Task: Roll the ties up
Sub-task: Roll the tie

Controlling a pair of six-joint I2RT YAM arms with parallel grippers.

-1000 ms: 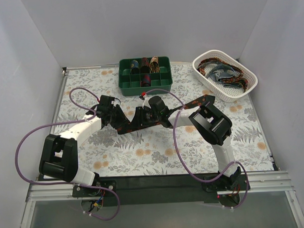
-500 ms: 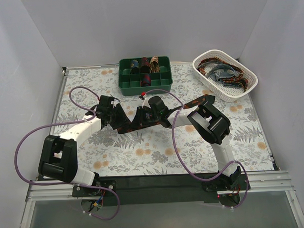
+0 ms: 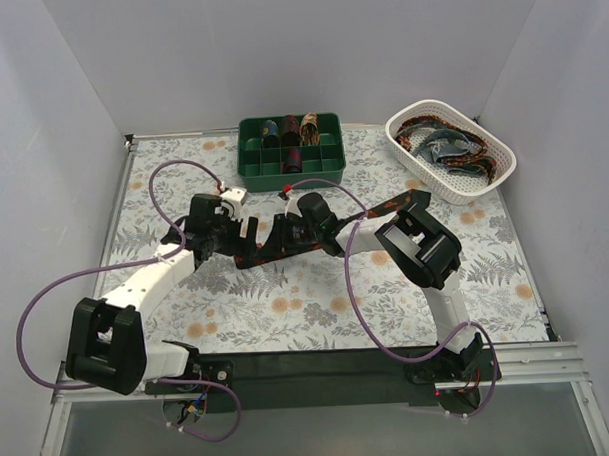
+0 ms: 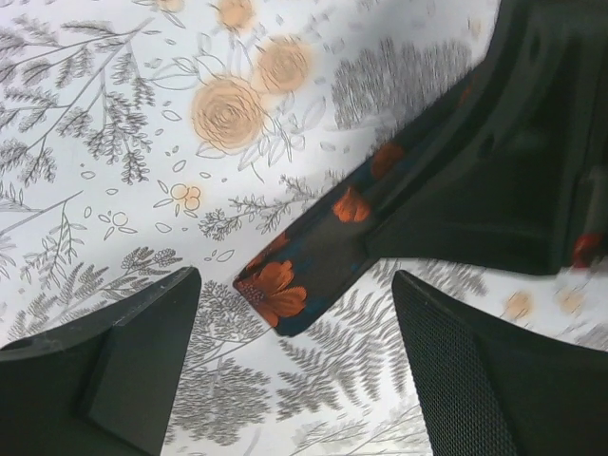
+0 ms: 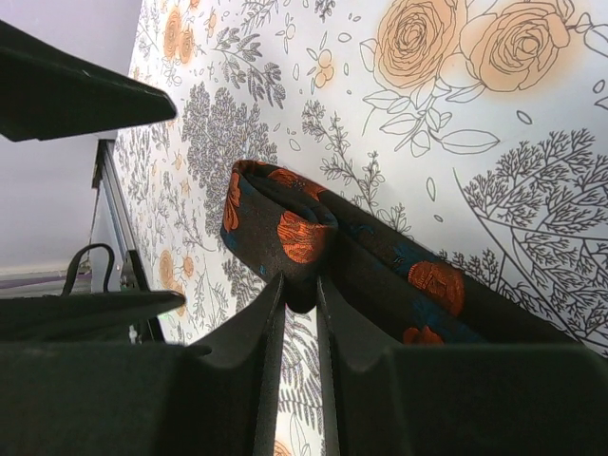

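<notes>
While right gripper (image 5: 299,293) pinches the orange-flowered tie (image 5: 294,233) near the green tray (image 3: 291,176), left gripper (image 4: 294,285) gapes wide above its end.

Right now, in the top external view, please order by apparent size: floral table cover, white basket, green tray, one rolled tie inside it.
1. Floral table cover.
2. White basket and green tray: nearly alike, so not ranked.
3. Rolled tie, clearly smallest.

The tie (image 5: 302,231) is woven cloth, smooth with a faint sheen. The bench (image 3: 317,298) has a matt printed floral covering. The left gripper (image 4: 294,280) is matt black plastic, finely textured on one inner face. The compartment tray (image 3: 288,173) is smooth green plastic.
</notes>
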